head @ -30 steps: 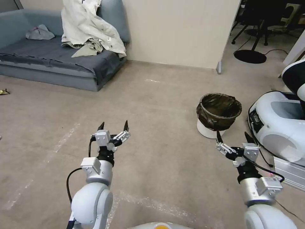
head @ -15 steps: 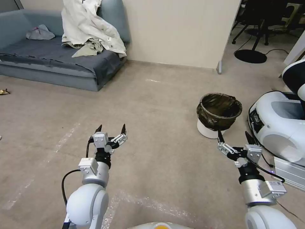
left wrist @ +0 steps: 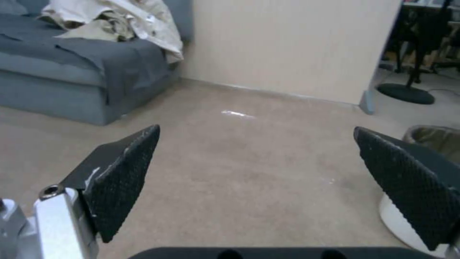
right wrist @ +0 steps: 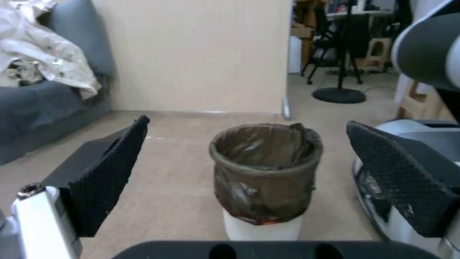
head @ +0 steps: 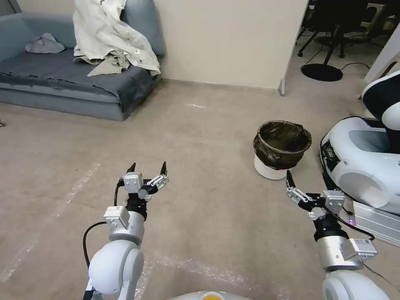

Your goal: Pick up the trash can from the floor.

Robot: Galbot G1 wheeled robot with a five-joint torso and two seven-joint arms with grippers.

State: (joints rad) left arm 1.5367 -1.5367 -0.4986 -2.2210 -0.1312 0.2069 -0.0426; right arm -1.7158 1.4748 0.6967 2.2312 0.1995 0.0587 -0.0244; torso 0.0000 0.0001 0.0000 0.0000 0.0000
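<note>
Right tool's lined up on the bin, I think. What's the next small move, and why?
Probably ease the right tool forward toward the trash can. Its jaws are open and, in the right wrist view, frame the can, which stands upright on the floor, apart from the tool. The left tool hangs open, well aside.

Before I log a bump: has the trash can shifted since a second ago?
No. The trash can keeps its place below the wall's end post; the whole view shifted, so the camera moved.

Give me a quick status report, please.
Both end effectors open: left, right facing the trash can. Can upright on floor, untouched. White robot base beside it.
</note>
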